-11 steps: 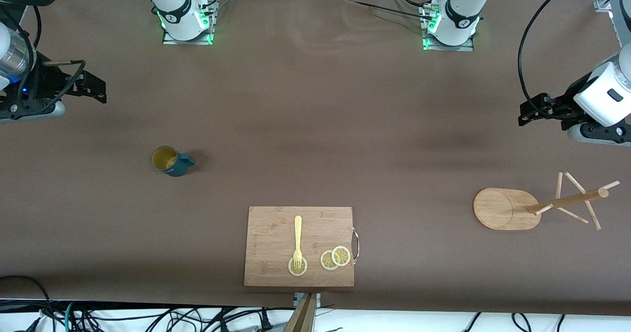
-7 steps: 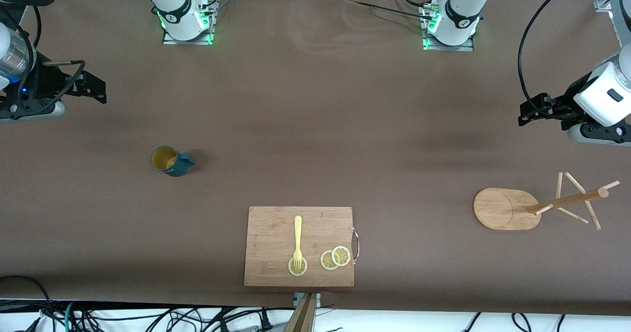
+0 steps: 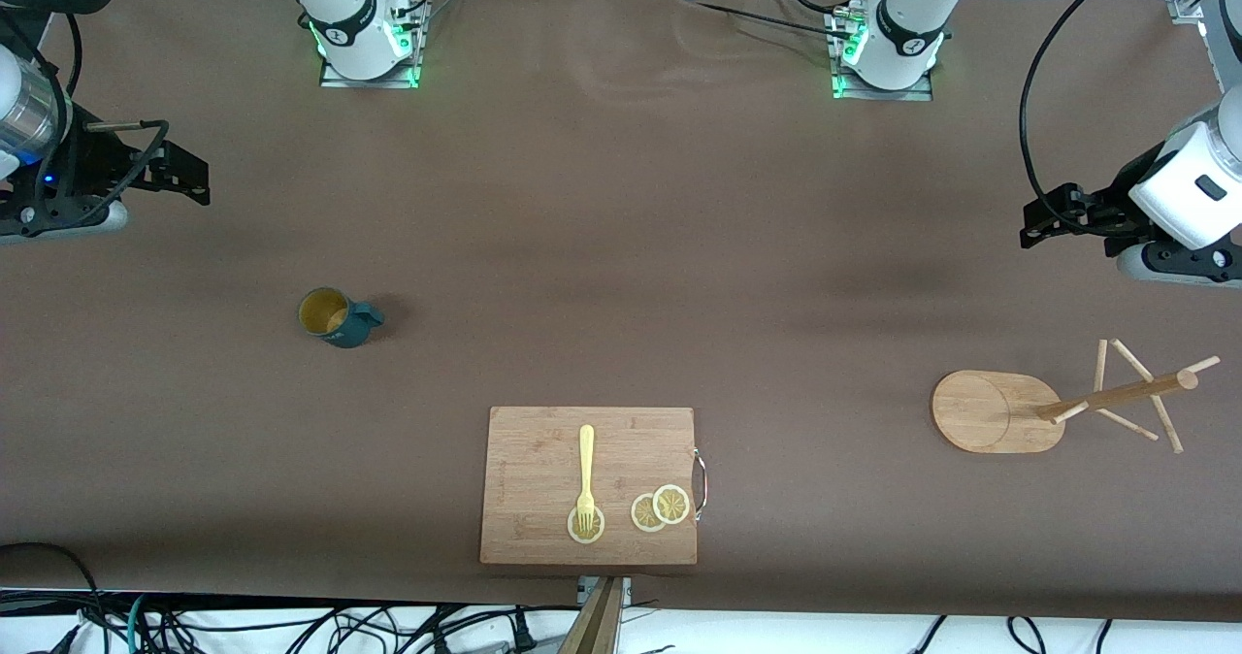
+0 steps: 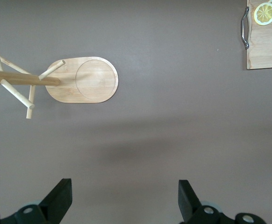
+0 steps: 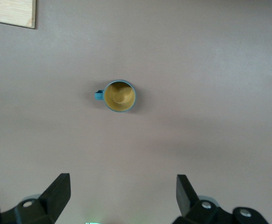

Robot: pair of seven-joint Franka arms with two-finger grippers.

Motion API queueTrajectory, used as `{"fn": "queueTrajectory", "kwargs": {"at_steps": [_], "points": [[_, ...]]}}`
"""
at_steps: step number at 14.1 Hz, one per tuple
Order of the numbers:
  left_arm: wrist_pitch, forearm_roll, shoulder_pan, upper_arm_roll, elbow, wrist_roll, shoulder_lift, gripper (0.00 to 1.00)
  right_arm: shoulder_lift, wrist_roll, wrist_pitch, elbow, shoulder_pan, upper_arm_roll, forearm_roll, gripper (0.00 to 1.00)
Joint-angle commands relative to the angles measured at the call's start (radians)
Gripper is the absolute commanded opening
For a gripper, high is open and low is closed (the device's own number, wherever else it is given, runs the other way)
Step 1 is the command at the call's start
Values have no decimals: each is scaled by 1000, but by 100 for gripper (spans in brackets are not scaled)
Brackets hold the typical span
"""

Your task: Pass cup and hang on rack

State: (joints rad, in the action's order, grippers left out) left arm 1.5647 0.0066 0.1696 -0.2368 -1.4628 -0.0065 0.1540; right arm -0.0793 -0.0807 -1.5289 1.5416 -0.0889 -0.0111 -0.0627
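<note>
Nothing moved since earlier frames: cup upright, untouched, well apart from rack; right gripper near cup, left gripper near rack, both open, empty; first pickup pending, needing right descent onto cup.

Count on the table: one dark teal cup, upright. One wooden mug rack. One rectangular wooden cutting board with one metal handle. On the board: one yellow fork and three lemon slices, two overlapping near the handle, one under the fork's tines. Two grippers: left gripper, right gripper, both with fingers spread, holding nothing.
</note>
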Motion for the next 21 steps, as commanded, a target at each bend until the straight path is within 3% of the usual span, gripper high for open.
{"fn": "queueTrajectory", "kwargs": {"at_steps": [1,11,14,19,21], "points": [[-22,30,-7,-1,35,-4,16,100,0,12,19,-8,9,8,-11,100],[-22,30,-7,-1,36,-4,16,100,-4,15,3,-9,11,7,3,100],[-22,30,-7,-1,36,-3,16,100,-4,6,-7,-9,23,-55,151,100],[-22,30,-7,-1,36,-3,16,100,-2,-1,-4,-8,17,-58,142,100],[-22,30,-7,-1,36,-3,16,100,-2,1,-10,-6,6,-50,91,100]]}}
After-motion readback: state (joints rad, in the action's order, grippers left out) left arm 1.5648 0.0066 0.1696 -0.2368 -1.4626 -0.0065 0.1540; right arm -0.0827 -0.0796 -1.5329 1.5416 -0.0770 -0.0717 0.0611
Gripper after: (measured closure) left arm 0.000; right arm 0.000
